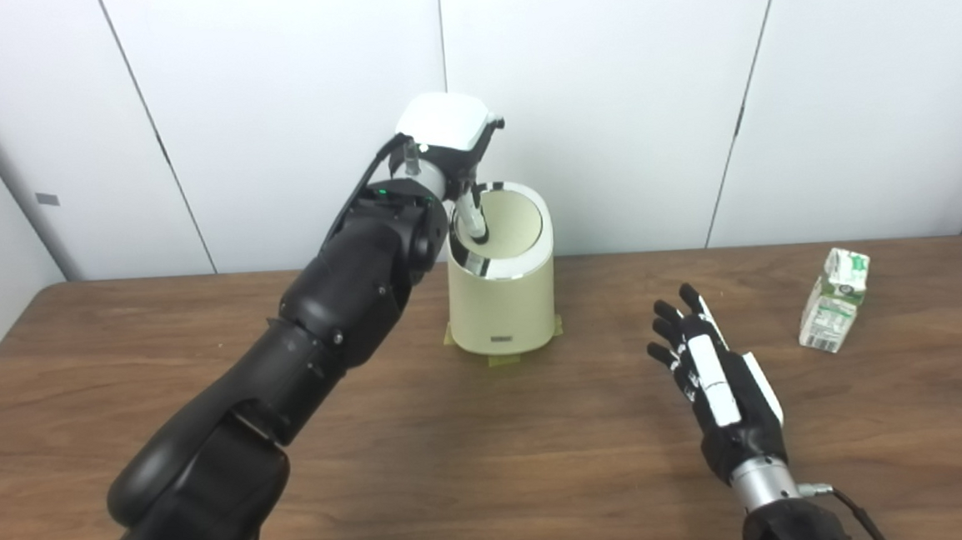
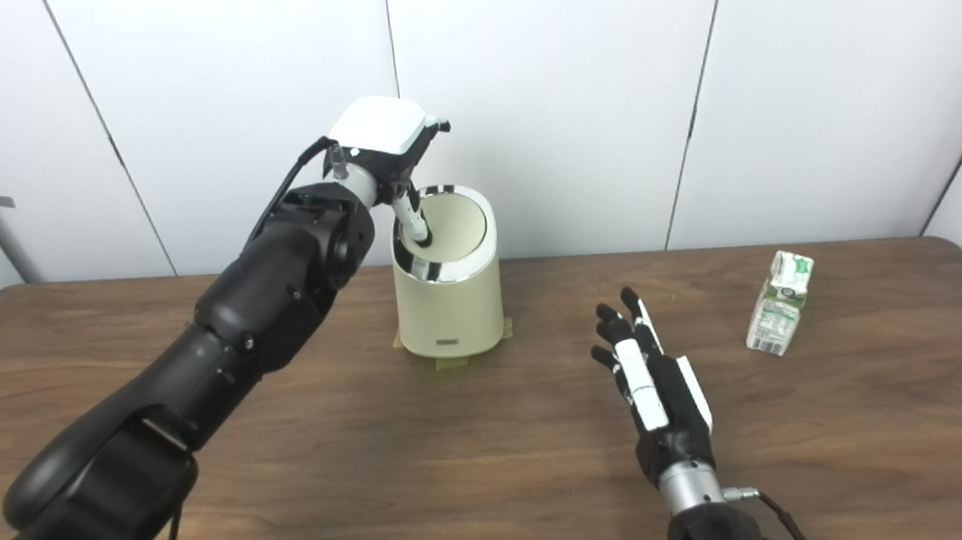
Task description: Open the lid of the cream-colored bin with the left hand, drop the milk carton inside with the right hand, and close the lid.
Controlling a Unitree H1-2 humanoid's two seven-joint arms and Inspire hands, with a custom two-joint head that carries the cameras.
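Observation:
The cream-colored bin (image 1: 501,302) stands at the back middle of the table, its round lid (image 1: 513,222) ringed in chrome and tilted toward me. My left hand (image 1: 450,142) hovers over the bin's left rim, with one finger (image 1: 471,220) pressing down on the lid's left side. It holds nothing. The green and white milk carton (image 1: 835,300) stands upright at the far right. My right hand (image 1: 708,365) hovers over the table between bin and carton, fingers spread and empty, a hand's length left of the carton.
The brown wooden table (image 1: 493,470) runs to a white panelled wall (image 1: 603,87) just behind the bin. Tape tabs (image 1: 503,359) hold the bin's base to the table. My left forearm (image 1: 317,313) crosses the left half of the table.

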